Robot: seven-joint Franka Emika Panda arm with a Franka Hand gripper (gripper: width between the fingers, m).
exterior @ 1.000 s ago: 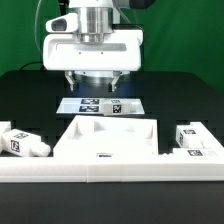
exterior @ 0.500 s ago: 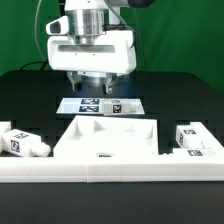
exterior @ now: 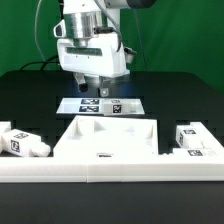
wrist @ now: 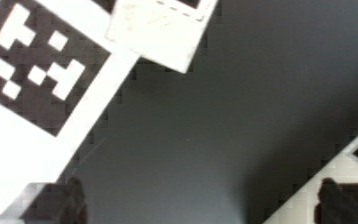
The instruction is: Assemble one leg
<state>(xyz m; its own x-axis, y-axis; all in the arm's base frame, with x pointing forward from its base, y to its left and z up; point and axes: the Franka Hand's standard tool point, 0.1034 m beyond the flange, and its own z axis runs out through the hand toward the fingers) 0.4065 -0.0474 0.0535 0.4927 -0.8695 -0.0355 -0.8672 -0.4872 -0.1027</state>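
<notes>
Look at the tool (exterior: 96, 92): hangs above the marker board (exterior: 82, 103) near the middle of the surface (exterior: 30, 95), tipped a bit, fingers apart, nothing held. Find the leg (exterior: 26, 145) down by the near corner on the exterior view's left, lying on its side, well apart from the tool. Spot a second leg (exterior: 196, 138) by the near corner on the exterior view's right, just beside the big white tray piece (exterior: 66, 142). Pick one leg and go for only that one. Probably best to rise clear of the marker board first, then cross high enough to miss the tray piece's rim. Stop right above the leg. Turn the wrist to put one finger on each side of the narrow part, not the long way. Go down slowly and straight with fingers wide. Close gently on the middle of the leg, to stop any tipping or sliding. Try not to push the leg into the tray piece. Cannot tell from the wrist view where either leg is.
</notes>
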